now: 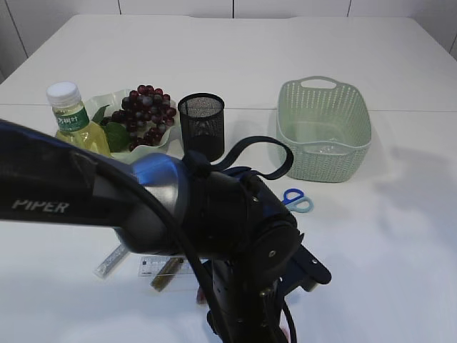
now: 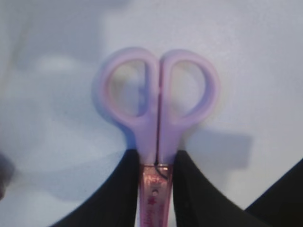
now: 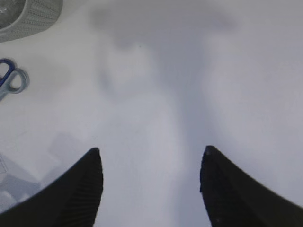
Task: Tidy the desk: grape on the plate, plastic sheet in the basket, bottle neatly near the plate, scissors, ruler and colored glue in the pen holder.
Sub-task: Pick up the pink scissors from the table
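My left gripper [image 2: 156,160] is shut on the pink scissors [image 2: 158,97], clamping the blade end while the two handle loops point away over the white table. In the exterior view the left arm [image 1: 214,214] fills the foreground and hides that gripper. The grapes [image 1: 146,114] lie on the pale plate [image 1: 96,107], and the yellow-filled bottle [image 1: 73,120] stands beside it. The black mesh pen holder [image 1: 202,125] stands right of the plate. Blue scissors [image 1: 296,200] lie on the table. My right gripper [image 3: 151,153] is open over bare table, holding nothing.
The green basket [image 1: 325,128] stands at the back right; its corner [image 3: 28,16] and the blue scissors [image 3: 10,78] show at the left of the right wrist view. A clear strip [image 1: 111,263] and a small card with a dark stick [image 1: 164,270] lie front left.
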Robot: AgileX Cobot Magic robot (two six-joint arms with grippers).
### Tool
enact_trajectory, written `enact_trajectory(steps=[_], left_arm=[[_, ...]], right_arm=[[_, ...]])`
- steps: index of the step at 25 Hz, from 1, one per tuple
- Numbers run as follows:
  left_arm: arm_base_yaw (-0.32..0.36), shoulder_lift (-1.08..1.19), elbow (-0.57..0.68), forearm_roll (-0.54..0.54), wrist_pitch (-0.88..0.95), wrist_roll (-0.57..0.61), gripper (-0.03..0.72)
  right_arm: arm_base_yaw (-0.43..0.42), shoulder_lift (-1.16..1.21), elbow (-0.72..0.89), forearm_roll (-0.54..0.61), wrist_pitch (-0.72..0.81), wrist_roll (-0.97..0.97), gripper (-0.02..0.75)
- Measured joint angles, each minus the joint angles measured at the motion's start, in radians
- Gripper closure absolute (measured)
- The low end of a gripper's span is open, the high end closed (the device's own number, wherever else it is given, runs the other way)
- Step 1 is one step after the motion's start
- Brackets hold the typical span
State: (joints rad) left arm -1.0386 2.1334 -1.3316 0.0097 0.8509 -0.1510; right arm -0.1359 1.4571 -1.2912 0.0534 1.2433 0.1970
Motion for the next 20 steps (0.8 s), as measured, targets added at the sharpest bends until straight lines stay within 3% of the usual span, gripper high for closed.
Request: enact_trajectory(steps=[20], left_arm=[[0.025, -0.037, 0.0, -0.01, 0.004, -0.004, 0.541]], right_arm=[[0.0, 0.0, 0.0, 0.0, 0.0, 0.0, 0.231]])
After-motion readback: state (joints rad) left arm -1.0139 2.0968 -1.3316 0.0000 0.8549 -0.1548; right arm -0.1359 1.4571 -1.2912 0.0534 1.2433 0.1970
